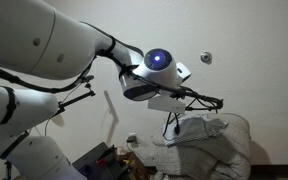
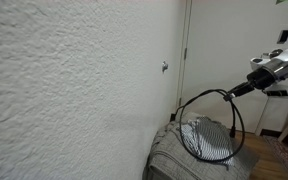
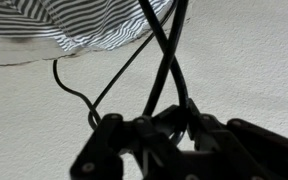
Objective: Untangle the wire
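The pincer [image 2: 232, 91] is up in the air beside a rough white wall [image 2: 74, 90], pinching the wire [image 2: 241, 125]. In an exterior view the black wire leaves the pincer tip in a wide loop: it arches over toward the wall, drops, and curves round across the striped cloth [image 2: 209, 142]. The cloth lies on top of a grey cushion [image 2: 179, 162], close to the wall.

In an exterior view the white arm [image 1: 54, 45] reaches across the picture, with a blue light glowing at its wrist. The pincer [image 1: 214, 100] is above the striped cloth [image 1: 199, 128], and part of the wire [image 1: 172, 124] hangs down from it to the cloth.

In the wrist view the dark pincer [image 3: 172, 125] fills the lower edge. 2 strands of the wire [image 3: 162, 70] run out from between its fingers and cross each other. Another thin strand curls off to the side. The striped cloth [image 3: 94, 25] is at the top of this view. In the exterior views the wire's plug end hangs below the pincer, near the striped cloth.
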{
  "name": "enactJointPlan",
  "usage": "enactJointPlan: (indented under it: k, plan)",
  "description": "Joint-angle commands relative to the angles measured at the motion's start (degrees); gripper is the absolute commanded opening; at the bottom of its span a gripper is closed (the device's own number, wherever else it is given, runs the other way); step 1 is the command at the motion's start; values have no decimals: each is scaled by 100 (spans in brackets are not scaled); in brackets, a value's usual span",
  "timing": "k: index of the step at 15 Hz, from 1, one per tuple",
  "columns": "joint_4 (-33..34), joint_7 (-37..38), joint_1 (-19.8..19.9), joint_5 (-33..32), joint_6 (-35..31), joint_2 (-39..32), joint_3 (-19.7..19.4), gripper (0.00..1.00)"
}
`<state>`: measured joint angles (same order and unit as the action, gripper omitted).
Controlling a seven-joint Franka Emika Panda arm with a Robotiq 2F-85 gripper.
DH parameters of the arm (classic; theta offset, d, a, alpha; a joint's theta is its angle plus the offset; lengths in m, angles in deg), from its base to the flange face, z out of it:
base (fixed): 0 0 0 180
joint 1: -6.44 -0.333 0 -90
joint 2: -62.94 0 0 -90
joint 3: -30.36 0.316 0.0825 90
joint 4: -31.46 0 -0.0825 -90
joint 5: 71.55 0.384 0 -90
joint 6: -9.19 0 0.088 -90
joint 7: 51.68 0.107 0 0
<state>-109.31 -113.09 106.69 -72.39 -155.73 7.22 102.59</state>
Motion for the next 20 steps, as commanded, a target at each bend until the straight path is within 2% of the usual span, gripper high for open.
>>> enactJointPlan:
  k: [1, 4, 13, 20]
  plan:
    - [-155, 103, 519, -117, 135, -393, 326, 3]
    - [-79, 147, 477, -69, 29, -571, 238, 3]
    - [399, 145, 527, 117, 615, -1232, -130, 3]
    - [534, 148, 484, 338, 315, -1554, -212, 3]
